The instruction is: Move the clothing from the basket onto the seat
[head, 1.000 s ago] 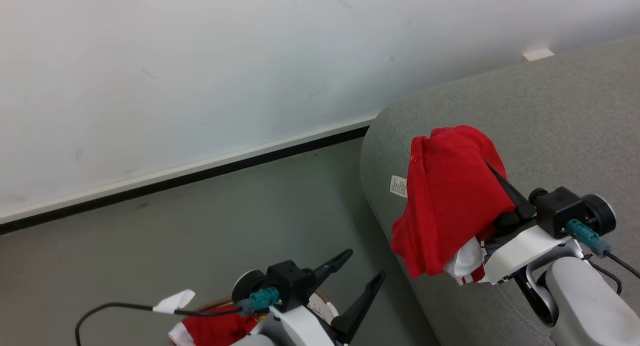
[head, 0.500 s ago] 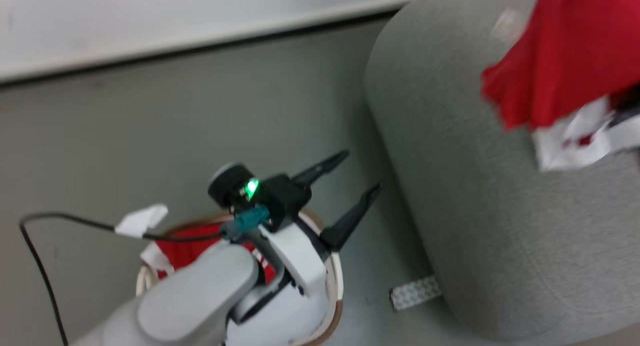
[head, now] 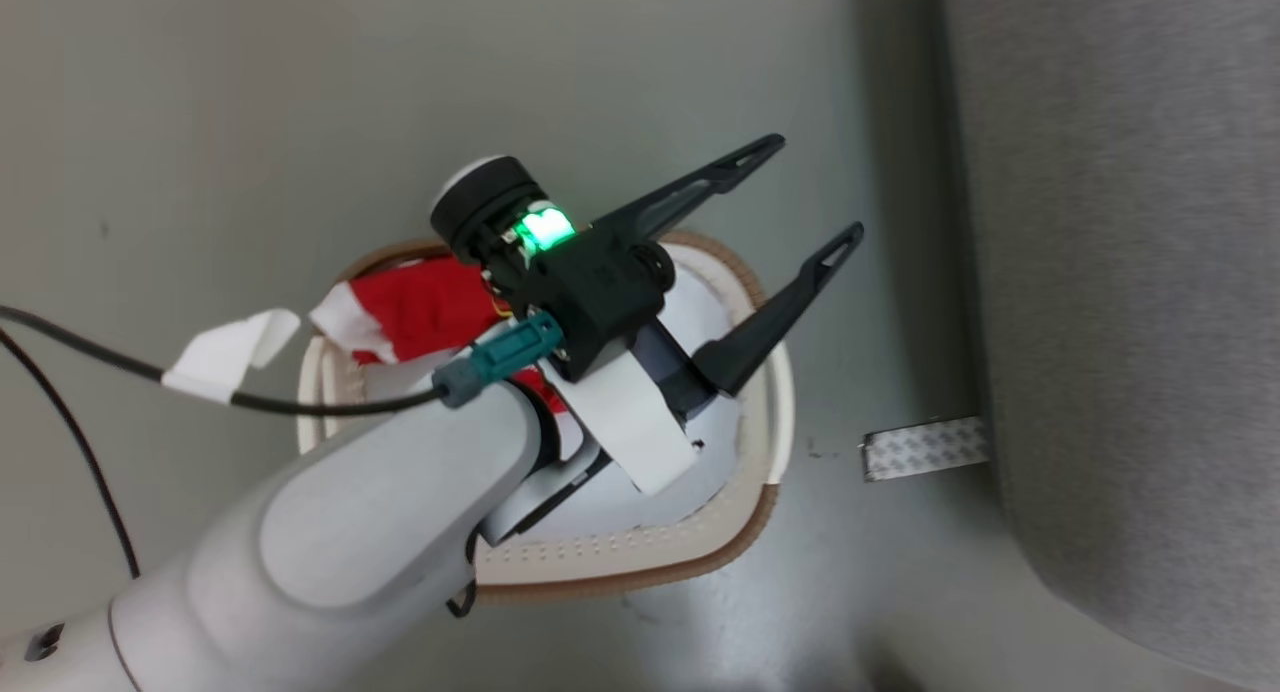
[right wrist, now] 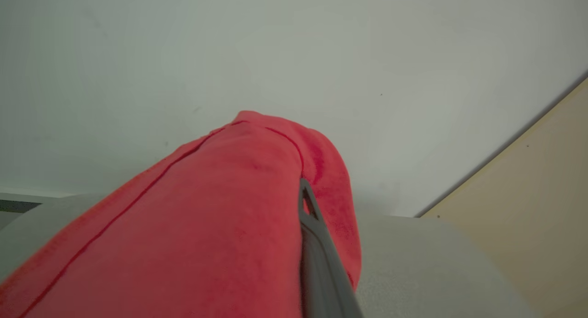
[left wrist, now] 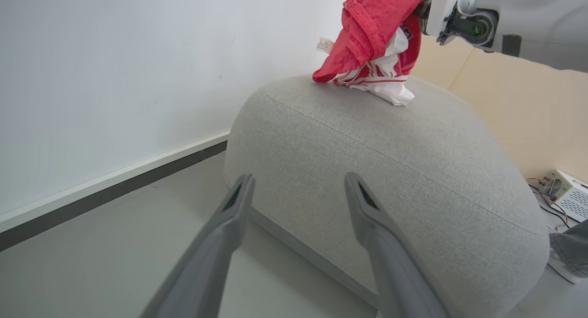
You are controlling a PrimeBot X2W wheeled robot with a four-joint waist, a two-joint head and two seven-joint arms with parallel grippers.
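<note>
Snagging is your risk: your right pincer clamps a red garment, hem touching the seat; releasing could leave it draped on a finger. Your left pincer hangs wide over the basket; more clothing lies at its 10 o'clock side.

Red clothing with white trim, cream brown-rimmed basket, grey seat.

A smooth grey-green floor carries an oval cream-white perforated plastic basket with a brown rim and, near it, a large light grey woven-fabric seat. A short silvery textured strip lies flat between them, one end at the seat's base; a small white box with wires sits beside the seat.
</note>
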